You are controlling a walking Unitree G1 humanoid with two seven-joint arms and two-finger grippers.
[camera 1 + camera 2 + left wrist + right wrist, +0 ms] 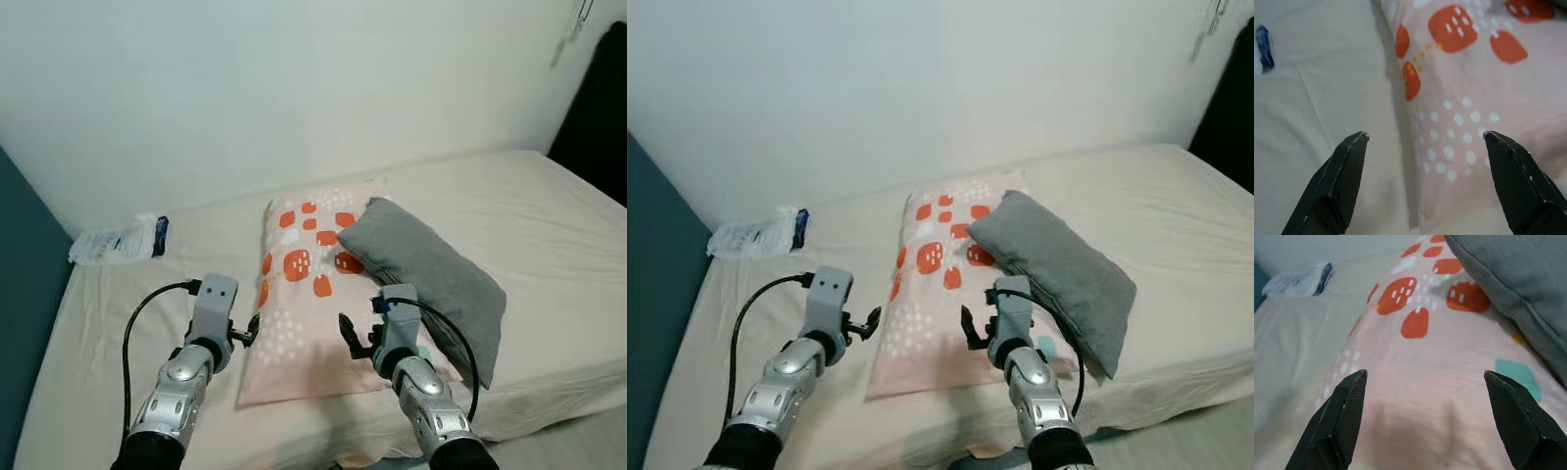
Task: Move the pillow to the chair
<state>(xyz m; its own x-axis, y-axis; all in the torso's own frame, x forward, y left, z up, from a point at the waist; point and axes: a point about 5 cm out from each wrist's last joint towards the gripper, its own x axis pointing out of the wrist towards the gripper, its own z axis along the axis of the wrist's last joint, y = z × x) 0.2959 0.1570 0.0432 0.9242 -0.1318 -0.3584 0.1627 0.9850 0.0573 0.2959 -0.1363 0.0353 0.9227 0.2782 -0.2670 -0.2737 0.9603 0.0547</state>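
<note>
You have the pink pillow [309, 294] lying flat on the bed [549, 225], near the centre of the head view, with its long side running from the wall toward you. Its cover is pale pink with orange-red blotches and white dots. A grey pillow [431, 274] lies across its right edge, tilted, with one end reaching toward the lower right of the frame.

Your left gripper [245, 333] sits in the lower left of centre, just at the pink pillow's left edge. In the left wrist view its jaws are spread wide, one finger [1334, 186] over the bare sheet and the other over the dotted cover, with the pillow's edge running between them. Neither finger touches the fabric.

Your right gripper [355, 338] is in the lower middle of the frame, over the near part of the pink pillow, just beside the grey one. Its jaws are also spread, with the pink cover between the two fingers [1339, 421] and the grey pillow along one side.

A white plastic packet [120, 240] with a blue end lies on the bed at the left of the frame, near the wall, well apart from both pillows.
</note>
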